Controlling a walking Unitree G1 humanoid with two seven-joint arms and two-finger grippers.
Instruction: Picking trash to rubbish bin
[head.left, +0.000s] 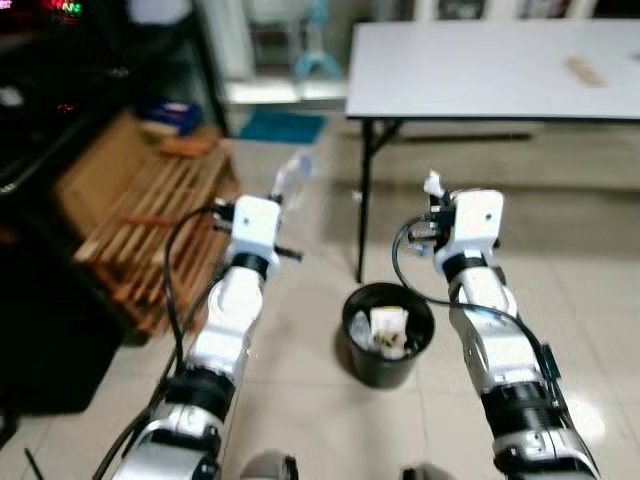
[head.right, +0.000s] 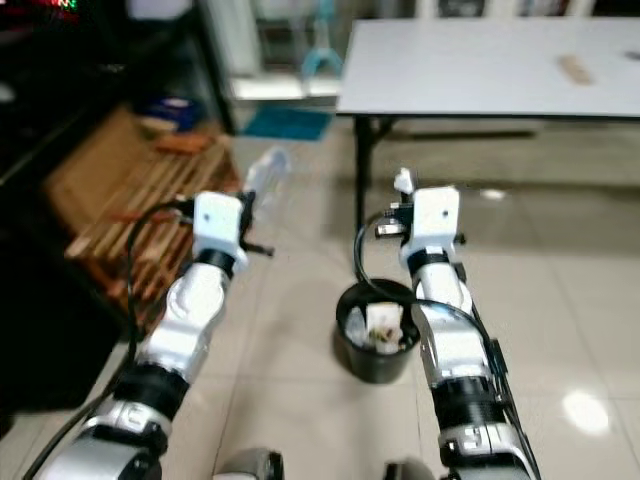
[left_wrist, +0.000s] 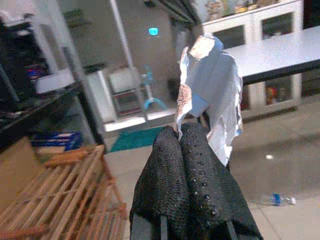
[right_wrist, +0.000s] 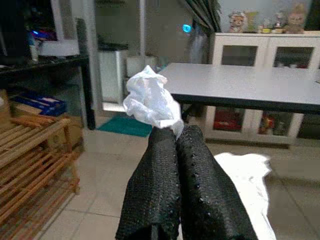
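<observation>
A robot stands over a round black plastic rubbish bin on the tiled floor, some paper already inside. Its left gripper is clamped tight on a crinkled silver foil wrapper, held up well left of the bin. Its right gripper pinches a crumpled white tissue, raised just beyond the bin's far rim. To drop cleanly, each piece should probably be brought above the bin's mouth, then released low.
</observation>
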